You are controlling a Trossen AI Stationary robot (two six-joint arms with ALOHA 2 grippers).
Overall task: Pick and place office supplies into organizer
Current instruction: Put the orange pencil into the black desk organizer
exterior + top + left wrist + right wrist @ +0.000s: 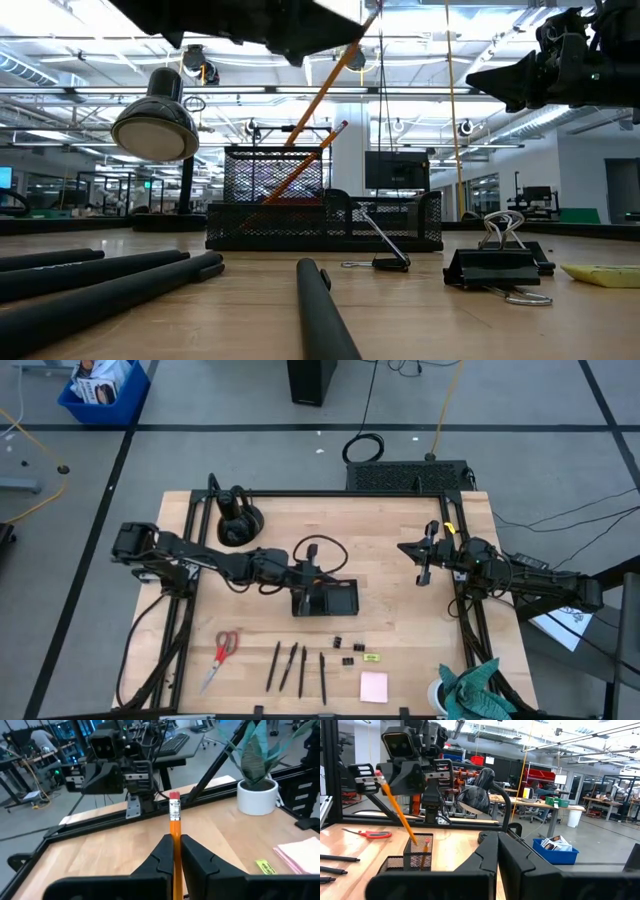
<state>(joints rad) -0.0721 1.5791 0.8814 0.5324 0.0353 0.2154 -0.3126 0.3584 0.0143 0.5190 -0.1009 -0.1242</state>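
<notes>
Left gripper [176, 851] clamps orange pencil [174, 822] between fingers, eraser end up, tip slanting down into tall mesh cup of organizer [325, 599] at table centre. Second pencil [424, 851] already stands in that cup. You keep grip firm until tip clears rim, lower straight, release only once shaft leans on mesh wall. Right gripper [424, 563] waits closed, empty, well apart at right. Scissors [221, 657], pens [288, 666], clips [348, 650], pink notepad [374, 686] lie near table's front edge.
</notes>
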